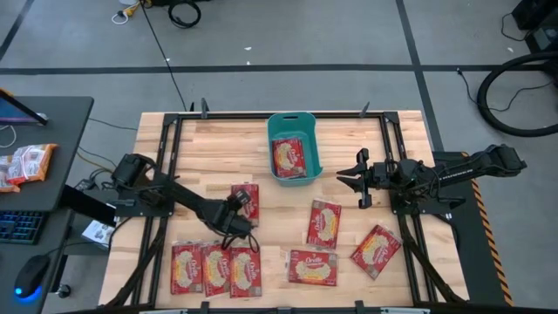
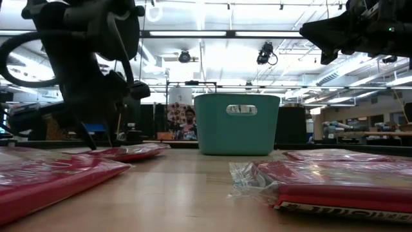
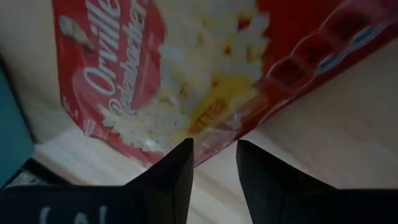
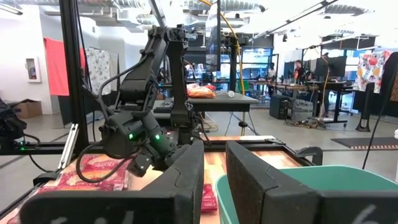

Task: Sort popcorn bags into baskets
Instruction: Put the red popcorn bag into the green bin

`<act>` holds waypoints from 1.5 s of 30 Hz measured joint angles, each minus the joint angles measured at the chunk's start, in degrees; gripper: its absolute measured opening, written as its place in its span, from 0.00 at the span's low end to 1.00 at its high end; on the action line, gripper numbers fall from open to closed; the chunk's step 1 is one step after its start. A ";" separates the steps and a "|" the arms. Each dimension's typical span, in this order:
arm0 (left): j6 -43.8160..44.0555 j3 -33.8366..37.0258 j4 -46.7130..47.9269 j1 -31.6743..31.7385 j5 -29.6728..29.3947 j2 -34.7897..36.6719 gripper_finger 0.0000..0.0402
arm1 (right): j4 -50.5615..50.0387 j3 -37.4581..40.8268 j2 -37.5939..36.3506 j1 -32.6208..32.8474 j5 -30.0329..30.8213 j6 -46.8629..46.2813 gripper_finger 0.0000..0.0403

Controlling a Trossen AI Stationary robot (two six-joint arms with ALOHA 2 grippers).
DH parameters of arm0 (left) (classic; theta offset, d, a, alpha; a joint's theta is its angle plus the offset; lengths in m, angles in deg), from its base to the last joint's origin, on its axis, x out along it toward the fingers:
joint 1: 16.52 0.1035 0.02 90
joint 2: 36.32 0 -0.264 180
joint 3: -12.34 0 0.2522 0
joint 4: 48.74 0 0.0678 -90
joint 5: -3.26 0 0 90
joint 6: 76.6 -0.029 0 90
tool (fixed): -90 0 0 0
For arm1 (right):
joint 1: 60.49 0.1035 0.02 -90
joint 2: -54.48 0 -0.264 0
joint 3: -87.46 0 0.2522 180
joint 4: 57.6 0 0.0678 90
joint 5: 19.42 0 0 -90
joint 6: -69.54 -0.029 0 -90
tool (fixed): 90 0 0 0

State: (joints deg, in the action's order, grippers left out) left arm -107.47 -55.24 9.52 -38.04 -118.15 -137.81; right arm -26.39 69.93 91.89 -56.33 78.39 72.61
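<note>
Left gripper (image 1: 241, 221) | just past popcorn bag (image 1: 246, 201) edge | fingers apart

"Orville Redenbacher" on popcorn bag (image 3: 186, 74)

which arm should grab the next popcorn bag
Left, probably. The left gripper hangs open right over a popcorn bag, while the right gripper waits beside the teal basket, away from loose bags.

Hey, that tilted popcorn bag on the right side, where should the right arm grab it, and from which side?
Probably its short edge, the one nearest the right pincer, coming down from above. The tilted popcorn bag lies flat on the table, so only a thin edge gives purchase, and that end faces bare wood.
</note>
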 joint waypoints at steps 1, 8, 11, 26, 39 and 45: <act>0.02 -0.01 0.03 -0.01 0.47 0.01 0.32 | 0.00 0.00 0.00 0.02 -0.02 0.00 0.18; -1.65 -0.01 -0.98 -0.88 0.55 0.01 0.32 | 0.00 0.00 0.00 0.00 -0.42 -0.07 0.18; -1.85 0.69 -1.24 -0.87 0.52 0.01 0.32 | 0.00 0.00 0.00 0.02 -0.43 0.00 0.18; -3.90 4.60 -14.70 -3.43 -3.18 0.23 0.29 | 0.42 0.00 0.00 0.02 -0.46 -0.12 0.18; 6.62 4.09 -19.94 -3.63 -2.44 -0.09 0.01 | 0.39 0.00 0.00 0.01 -0.48 -0.47 0.18; 10.61 0.13 -15.07 -3.22 -4.14 2.15 0.01 | 0.38 0.00 0.00 0.02 -0.50 -0.52 0.18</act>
State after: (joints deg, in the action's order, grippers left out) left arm -96.86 -55.10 -5.55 -41.26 -122.29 -135.65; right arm -26.02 69.93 91.89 -56.31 77.89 72.08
